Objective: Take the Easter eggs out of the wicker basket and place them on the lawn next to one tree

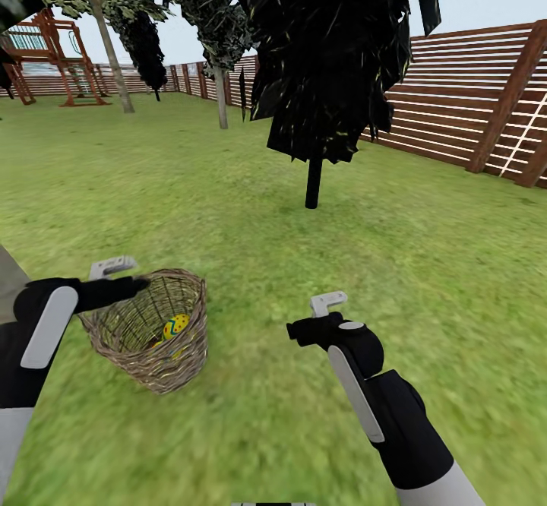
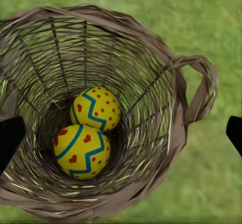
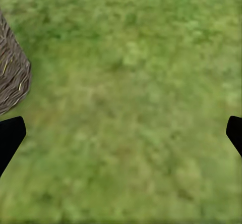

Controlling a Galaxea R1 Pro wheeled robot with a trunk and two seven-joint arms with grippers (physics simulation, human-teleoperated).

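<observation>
We see the wicker basket point(image 1: 156, 331) standing upright on the lawn point(image 1: 228, 210), low and left of centre in the head view. The left tool point(image 1: 114, 282) hangs directly over the basket's open mouth. In the left wrist view we look straight down into the basket point(image 2: 166, 67); the two dark fingertips point(image 2: 10, 138) sit at opposite edges of the frame, so we record this tool as spread wide and holding nothing.

Two Easter eggs lie at the bottom, touching each other: one with red dots point(image 2: 96, 108) and one with red hearts point(image 2: 82, 151), both yellow with a blue zigzag. From the head view we make out one egg point(image 1: 175, 327) through the weave. A third egg we cannot make out.

The right tool point(image 1: 328, 310) hovers over bare grass, well to the right of the basket. In its wrist view the fingertips point(image 3: 11, 135) also stand far apart, with nothing between them; the basket's wall point(image 3: 12, 75) shows at one edge.

A black-trunked tree point(image 1: 313, 179) stands beyond the basket; pale-trunked trees point(image 1: 114, 58) farther back, near the fence point(image 1: 471, 96).
</observation>
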